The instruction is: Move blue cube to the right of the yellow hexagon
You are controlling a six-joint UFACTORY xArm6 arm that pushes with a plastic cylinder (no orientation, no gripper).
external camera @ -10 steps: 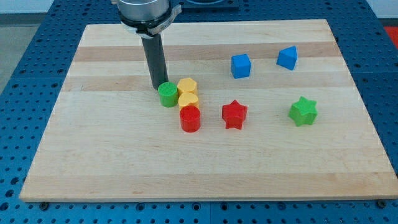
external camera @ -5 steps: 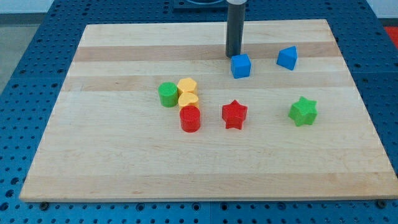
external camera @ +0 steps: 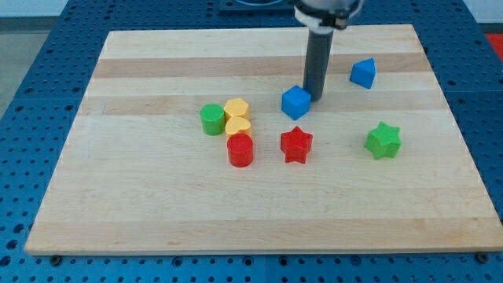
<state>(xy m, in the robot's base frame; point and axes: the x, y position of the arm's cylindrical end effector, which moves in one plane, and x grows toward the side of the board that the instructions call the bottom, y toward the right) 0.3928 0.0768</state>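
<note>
The blue cube (external camera: 296, 103) lies near the board's middle, right of the yellow pair and just above the red star (external camera: 296, 145). My tip (external camera: 315, 97) touches the cube's upper right side. The yellow hexagon (external camera: 236, 109) sits left of the cube, with a yellow heart-like block (external camera: 238, 126) right below it. A gap of bare wood separates the cube from the hexagon.
A green cylinder (external camera: 211, 119) touches the yellow blocks on the left. A red cylinder (external camera: 240, 149) sits below them. A second blue block (external camera: 362, 73) lies at the upper right. A green star (external camera: 383, 141) lies at the right. The wooden board (external camera: 141, 204) rests on a blue pegboard.
My tip went from beside the green cylinder to above the blue cube, then down to the cube's upper right. The blue cube slid down and left, and turned a little.
</note>
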